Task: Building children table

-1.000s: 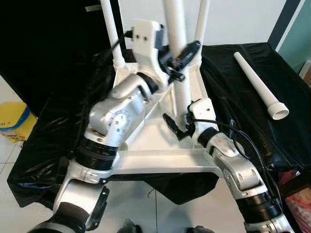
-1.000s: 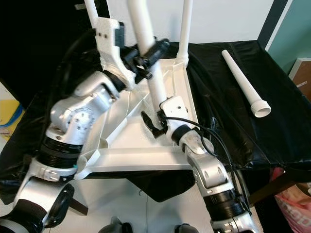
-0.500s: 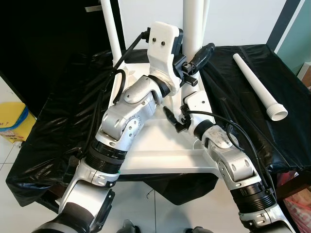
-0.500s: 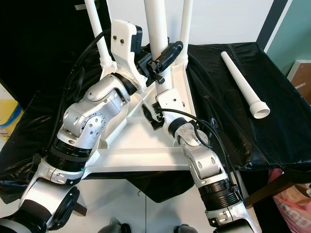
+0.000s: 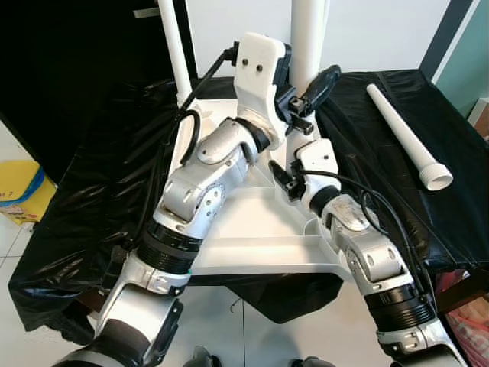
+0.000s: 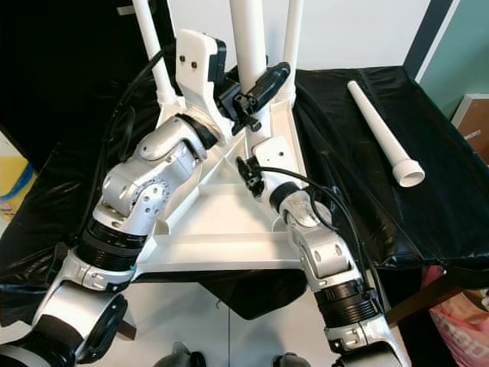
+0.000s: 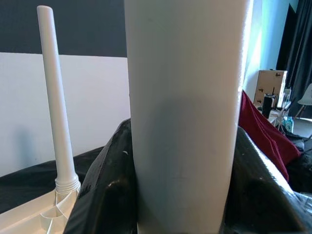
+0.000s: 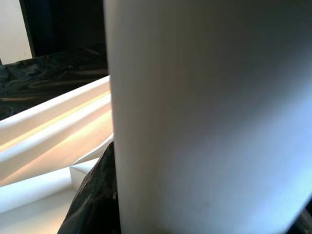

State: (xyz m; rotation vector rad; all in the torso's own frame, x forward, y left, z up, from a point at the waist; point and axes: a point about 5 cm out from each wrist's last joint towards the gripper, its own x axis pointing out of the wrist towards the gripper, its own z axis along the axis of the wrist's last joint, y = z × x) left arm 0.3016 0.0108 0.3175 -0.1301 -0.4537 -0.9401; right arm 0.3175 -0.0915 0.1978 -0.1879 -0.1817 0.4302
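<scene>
Standing between both grippers' fingers (image 7: 105,195): table leg (image 6: 248,38).

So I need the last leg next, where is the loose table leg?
The loose table leg lies on the black cloth, on the robot's right of the upturned tabletop.

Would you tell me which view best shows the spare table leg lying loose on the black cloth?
The right eye view: the spare leg lies whole, flared end nearest, well inside the picture. The left eye view shows it too, nearer the edge. The wrist views show other legs close up instead.
</scene>
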